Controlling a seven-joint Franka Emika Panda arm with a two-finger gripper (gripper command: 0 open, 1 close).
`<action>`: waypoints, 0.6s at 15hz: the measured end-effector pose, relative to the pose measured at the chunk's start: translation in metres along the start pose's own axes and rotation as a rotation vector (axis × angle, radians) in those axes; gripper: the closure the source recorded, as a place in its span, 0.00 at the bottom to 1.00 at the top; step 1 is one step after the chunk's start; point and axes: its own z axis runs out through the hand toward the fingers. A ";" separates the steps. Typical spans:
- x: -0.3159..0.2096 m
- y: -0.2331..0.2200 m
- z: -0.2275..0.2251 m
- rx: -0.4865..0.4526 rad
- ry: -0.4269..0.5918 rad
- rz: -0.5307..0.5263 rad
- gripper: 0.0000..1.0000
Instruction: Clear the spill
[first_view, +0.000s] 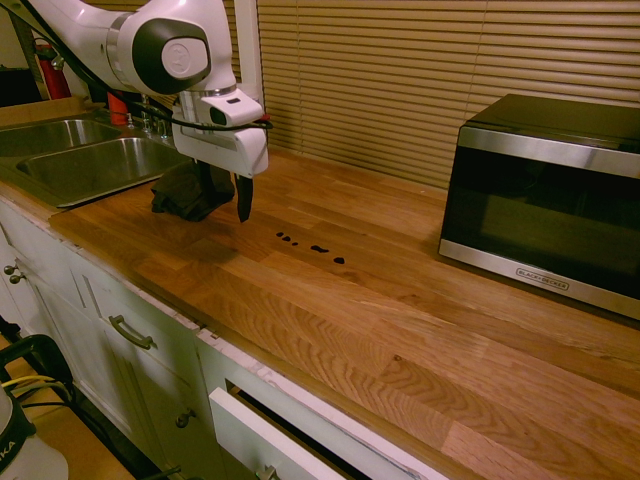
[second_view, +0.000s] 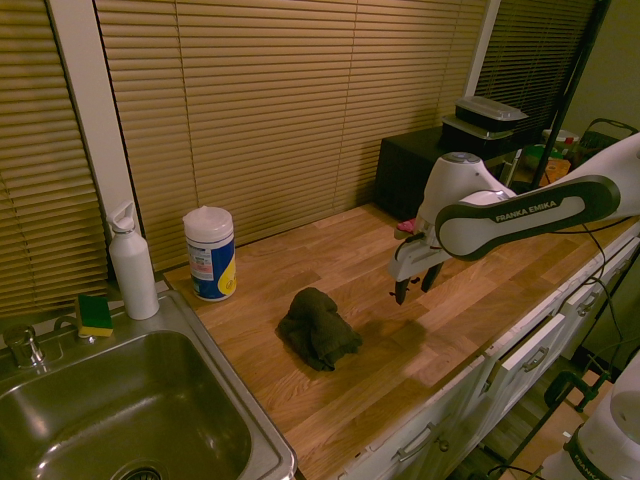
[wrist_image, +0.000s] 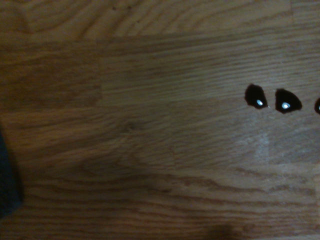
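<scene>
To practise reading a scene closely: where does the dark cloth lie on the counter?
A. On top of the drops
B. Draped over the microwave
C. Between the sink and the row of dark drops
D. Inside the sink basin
C: the dark cloth sits bunched on the wooden counter, with the sink on one side and the spill on the other, uncovered.
</scene>
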 end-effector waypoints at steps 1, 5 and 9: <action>-0.006 -0.012 -0.010 0.017 0.011 0.000 0.00; -0.038 -0.060 -0.041 0.079 0.039 -0.005 0.00; -0.062 -0.109 -0.035 0.124 0.039 0.039 0.00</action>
